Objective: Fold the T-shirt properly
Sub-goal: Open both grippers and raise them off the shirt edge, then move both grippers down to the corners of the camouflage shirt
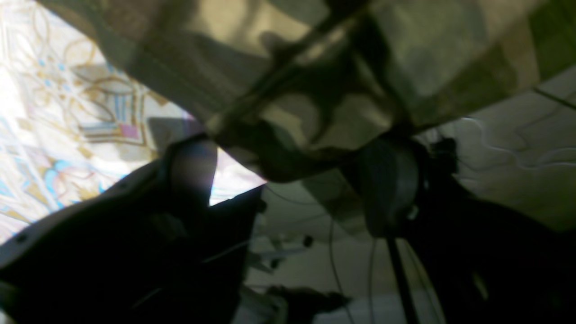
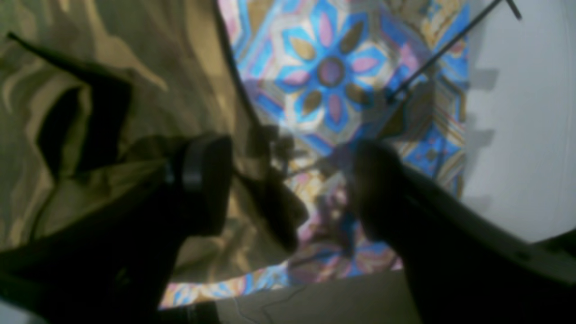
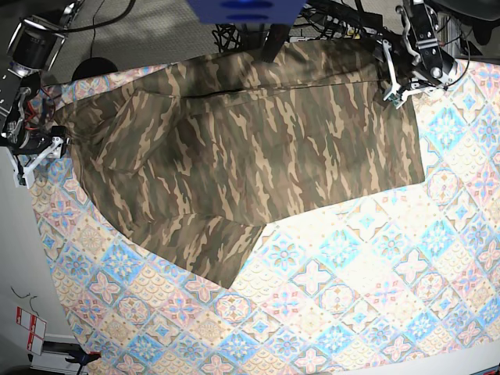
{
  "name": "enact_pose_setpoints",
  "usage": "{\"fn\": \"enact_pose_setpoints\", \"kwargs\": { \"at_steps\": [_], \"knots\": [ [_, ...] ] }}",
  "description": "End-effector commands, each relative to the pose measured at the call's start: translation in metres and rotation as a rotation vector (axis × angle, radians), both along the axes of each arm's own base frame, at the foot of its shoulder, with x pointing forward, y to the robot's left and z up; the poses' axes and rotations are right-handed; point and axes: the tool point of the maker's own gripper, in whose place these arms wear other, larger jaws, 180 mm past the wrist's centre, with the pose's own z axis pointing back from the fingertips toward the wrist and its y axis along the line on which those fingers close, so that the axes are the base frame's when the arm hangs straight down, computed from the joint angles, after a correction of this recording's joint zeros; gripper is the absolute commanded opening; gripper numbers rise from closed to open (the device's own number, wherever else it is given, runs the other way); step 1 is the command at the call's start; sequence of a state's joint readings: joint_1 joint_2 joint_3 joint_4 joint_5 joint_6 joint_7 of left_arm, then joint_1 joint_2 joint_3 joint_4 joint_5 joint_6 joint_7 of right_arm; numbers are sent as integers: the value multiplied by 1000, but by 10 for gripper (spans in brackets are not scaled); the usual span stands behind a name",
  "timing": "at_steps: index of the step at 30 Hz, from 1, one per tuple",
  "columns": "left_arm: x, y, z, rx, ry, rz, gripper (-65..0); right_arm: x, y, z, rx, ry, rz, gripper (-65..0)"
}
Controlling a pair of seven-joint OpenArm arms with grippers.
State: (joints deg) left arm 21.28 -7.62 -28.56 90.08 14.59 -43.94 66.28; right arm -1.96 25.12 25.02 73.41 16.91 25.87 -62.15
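Two grippers are being shown at opposite ends of the T-shirt (image 3: pixel 250 148), which is lying spread on the tile-patterned cloth (image 3: pixel 367 289) covering the bench, its long axis running side to side in the base view. At that view's left, the right gripper (image 3: pixel 35 152) is being held at the shirt's edge, jaws apart; in its wrist view one finger is resting over the fabric, the other over the bare cloth. At the right, the left gripper (image 3: pixel 406 74) is being held with jaws wide apart, and a raised fold of camouflage fabric is seen between them. Each arm is judged nearest its own end.
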Motion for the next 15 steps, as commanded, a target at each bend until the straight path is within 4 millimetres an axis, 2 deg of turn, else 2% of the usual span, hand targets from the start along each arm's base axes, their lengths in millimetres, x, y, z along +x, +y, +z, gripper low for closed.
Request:
{"fn": "enact_pose_setpoints", "kwargs": {
  "at_steps": [1,3,4,5,7,8,9,10,11,12,13,15],
  "knots": [
    [33,12,-14,-1,-128,57,-156,11,-13,17,-35,-44,2,-237],
    [52,15,-18,-16,-172,56,-156,14,-11,17,-31,-63,2,-237],
    [62,14,-23,-40,-203,58,-156,18,1,11,-8,-77,10,-237],
    [74,11,-30,-81,-244,65,-156,23,22,1,30,-93,26,-237],
    [86,11,-51,-174,-302,103,-156,30,61,-15,100,-125,47,-237],
    [84,2,-66,-240,-318,141,-156,34,76,-21,135,-143,56,-238],
    [93,-19,-75,-299,-347,155,-157,38,79,-29,141,-155,58,-237],
    [94,-23,-82,-335,-358,185,-157,38,81,-42,125,-154,66,-238],
    [85,-37,-94,-378,-333,213,-157,36,80,-47,76,-138,80,-239],
    [92,-33,-94,-388,-349,228,-157,38,81,-53,16,-83,81,-239],
    [104,-20,-90,-387,-379,249,-157,45,89,-54,-32,-33,79,-239],
    [124,-3,-85,-405,-414,329,-157,64,105,-44,-51,-9,53,-239]
  ]
}}
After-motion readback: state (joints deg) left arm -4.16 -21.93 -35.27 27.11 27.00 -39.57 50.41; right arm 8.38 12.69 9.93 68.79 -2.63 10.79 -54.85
